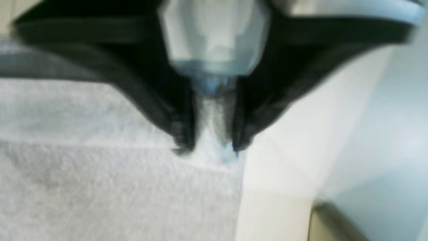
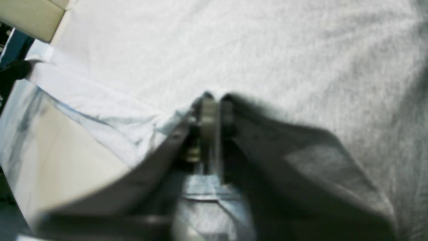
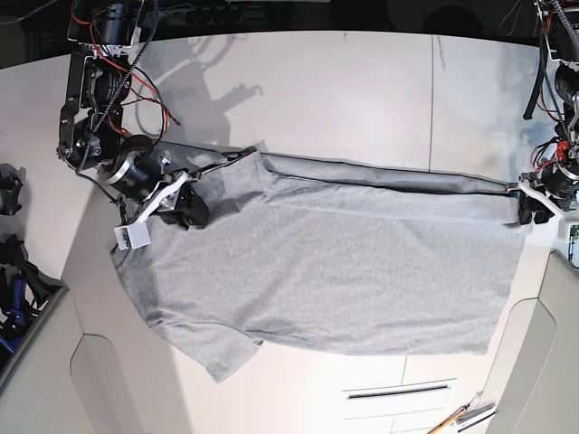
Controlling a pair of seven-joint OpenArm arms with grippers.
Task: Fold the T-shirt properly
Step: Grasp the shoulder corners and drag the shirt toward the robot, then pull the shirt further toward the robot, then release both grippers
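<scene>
While both grippers, left [image 3: 527, 208] and right [image 3: 188, 210], have jaws clenched on the T-shirt [image 3: 335, 271], it lies partly folded over. Uneven pulling could tear a pinch loose, dropping that edge crooked onto the counter [image 3: 344, 81].

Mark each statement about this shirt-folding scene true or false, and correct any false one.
1. The T-shirt lies spread on the table. True.
2. Both hands grip the shirt's edge. True: the left hand and right hand are each shut on cloth.
3. The shirt is red. False: it is heather grey.
4. The shirt is already folded into a small square. False: it is still mostly spread out.
5. Black lettering shows on the upturned side. False: the visible side is plain.
</scene>
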